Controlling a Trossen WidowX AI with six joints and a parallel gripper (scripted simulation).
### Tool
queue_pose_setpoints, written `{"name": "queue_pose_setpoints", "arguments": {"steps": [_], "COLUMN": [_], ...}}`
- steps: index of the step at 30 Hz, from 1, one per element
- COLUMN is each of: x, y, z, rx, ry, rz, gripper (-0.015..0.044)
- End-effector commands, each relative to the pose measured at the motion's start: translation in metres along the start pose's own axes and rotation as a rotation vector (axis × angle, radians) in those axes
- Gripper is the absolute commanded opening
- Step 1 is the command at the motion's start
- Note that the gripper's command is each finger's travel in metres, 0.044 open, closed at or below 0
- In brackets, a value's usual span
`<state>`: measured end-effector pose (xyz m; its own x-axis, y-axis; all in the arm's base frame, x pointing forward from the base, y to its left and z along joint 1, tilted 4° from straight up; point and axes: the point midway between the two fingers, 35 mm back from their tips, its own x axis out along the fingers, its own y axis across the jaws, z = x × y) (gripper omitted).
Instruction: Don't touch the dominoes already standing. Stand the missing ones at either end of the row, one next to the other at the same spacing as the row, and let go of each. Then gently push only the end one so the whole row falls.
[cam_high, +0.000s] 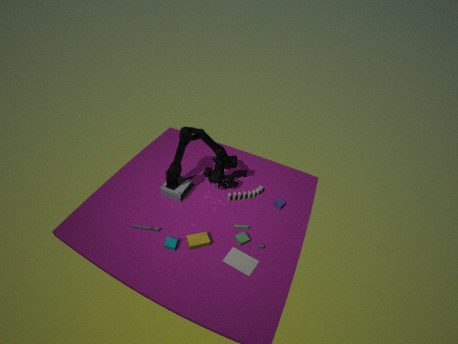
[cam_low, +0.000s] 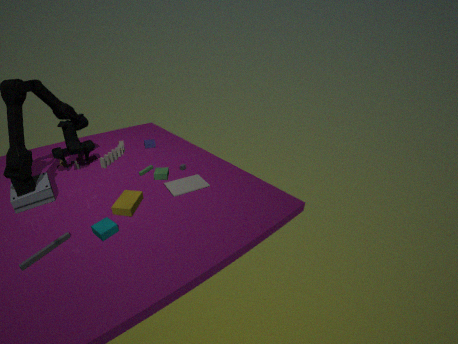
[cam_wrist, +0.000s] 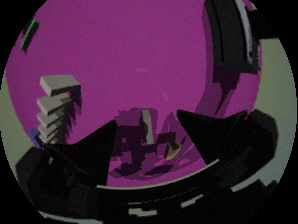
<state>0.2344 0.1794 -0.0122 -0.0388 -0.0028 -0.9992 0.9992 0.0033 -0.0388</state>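
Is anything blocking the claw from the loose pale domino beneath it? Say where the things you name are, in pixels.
Nothing visible does: in the wrist view, the loose domino (cam_low: 77, 165) (cam_wrist: 148, 127) shows between the open claw's (cam_high: 221, 184) (cam_low: 74, 162) (cam_wrist: 147, 118) fingertips. The standing row (cam_high: 245, 195) (cam_low: 112, 156) (cam_wrist: 52, 112) is off to one side.

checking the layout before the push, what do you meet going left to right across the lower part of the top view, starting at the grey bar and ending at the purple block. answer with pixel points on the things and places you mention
grey bar (cam_high: 146, 228) (cam_low: 45, 251), teal block (cam_high: 171, 243) (cam_low: 104, 229), yellow block (cam_high: 199, 240) (cam_low: 127, 203), the green pieces and white sheet, small grey piece, purple block
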Motion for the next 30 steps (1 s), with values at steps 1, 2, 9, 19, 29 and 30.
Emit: {"name": "queue_pose_setpoints", "arguments": {"steps": [1,2,9,19,29,30], "x": [0.004,0.005,0.015,0.015,0.015,0.015], "y": [0.000,0.000,-0.001,-0.001,-0.001,-0.001], "z": [-0.002,-0.002,-0.002,-0.002,-0.002,-0.002], "rx": [0.002,0.002,0.002,0.002,0.002,0.002], "ry": [0.008,0.008,0.008,0.008,0.008,0.008], "rz": [0.002,0.002,0.002,0.002,0.002,0.002], "gripper": [0.0440,0.0440,0.0440,0.0256,0.0030,0.0030]}}
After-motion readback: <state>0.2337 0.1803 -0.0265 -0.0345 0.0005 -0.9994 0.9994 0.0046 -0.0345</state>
